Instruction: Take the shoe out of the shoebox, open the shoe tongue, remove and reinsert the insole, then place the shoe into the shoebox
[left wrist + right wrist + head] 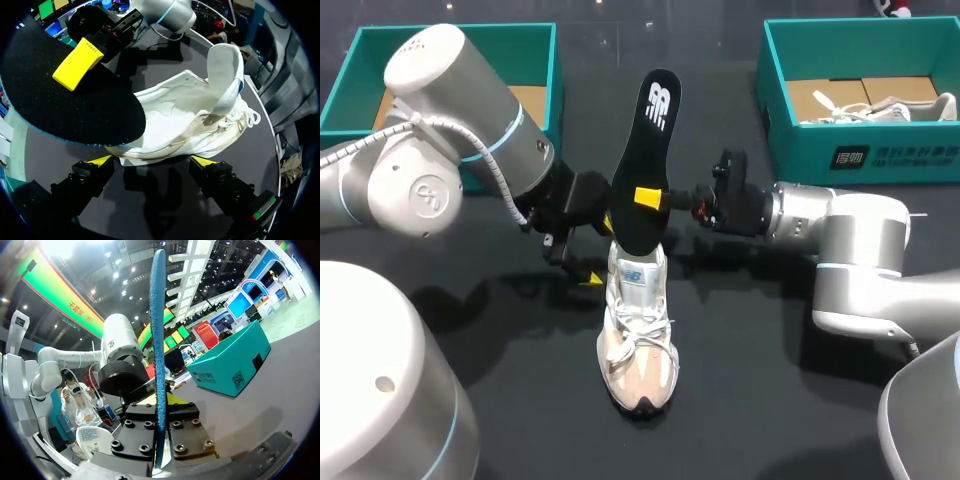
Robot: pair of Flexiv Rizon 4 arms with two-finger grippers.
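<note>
Right shoebox (860, 155) holds a white sneaker (885, 108) on brown cardboard. Left shoebox (350, 90) shows a cardboard floor and is partly hidden by the left arm. The task shoe (638, 340) stands on the black table (760, 400), outside both boxes. Right gripper (655, 198) clamps the black insole (650, 140) upright over the shoe's heel. Left gripper (595, 252) is beside the heel. Left wrist view adds: its fingers spread wide, shoe (190, 125) just ahead, tongue (227, 70) lifted. Right wrist view adds: insole (159, 340) edge-on, blue edge, pinched by both fingers.

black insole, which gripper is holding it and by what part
The right gripper pinches the black foam insole in its lower half, one finger on each flat face. The open left gripper holds nothing.
</note>
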